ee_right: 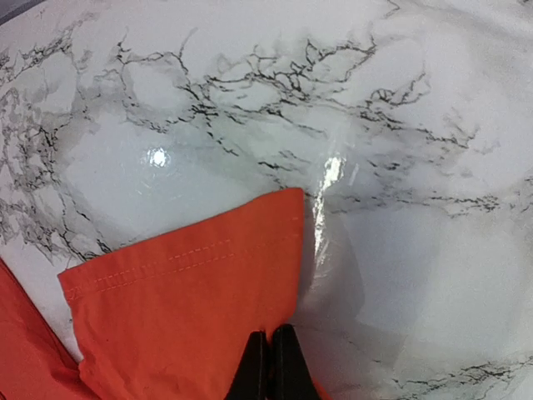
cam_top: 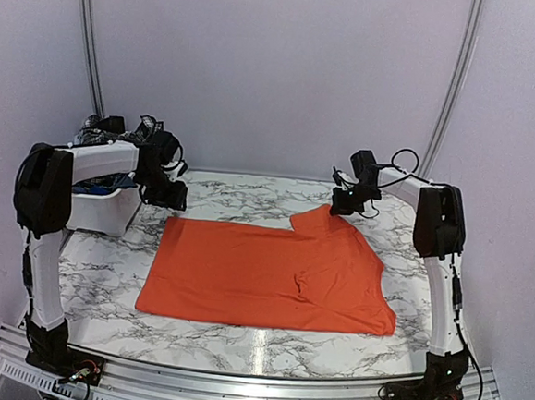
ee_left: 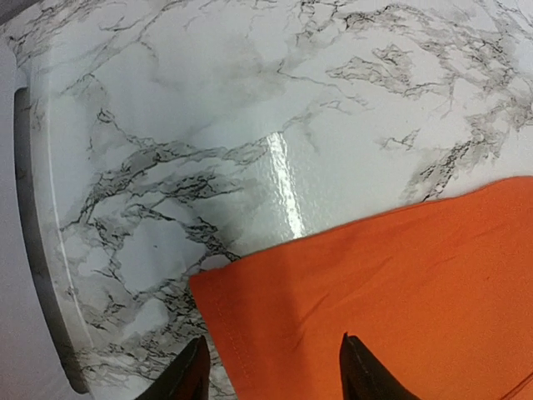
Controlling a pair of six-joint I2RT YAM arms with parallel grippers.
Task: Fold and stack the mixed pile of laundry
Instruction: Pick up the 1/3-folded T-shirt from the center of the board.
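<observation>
Item: orange T-shirt (cam_top: 262, 274), 1 garment, spread flat on the marble table (cam_top: 250, 191), no fold made yet.
Left gripper (ee_left: 275, 371): fingers released and standing apart. The shirt's hem corner lies flat between and just beneath them, unclamped, with bare marble ahead of the tips.
Right gripper (ee_right: 271, 358): fingers clenched together, pinching the edge of the shirt's sleeve. The stitched sleeve hem fans out ahead and to the left of the tips, bare marble to their right.
Rest of the pile (cam_top: 102, 129): dark patterned and blue cloth heaped in the white bin (cam_top: 100, 213), just beside the left fingers and partly hidden by that arm.
Step in hand: judged the first fold of garment 1, with 1 of 2 grips taken.
Next move calls for: left fingers lowering onto the corner and closing on it, then both lifting level together so the far edge folds over without skewing.
</observation>
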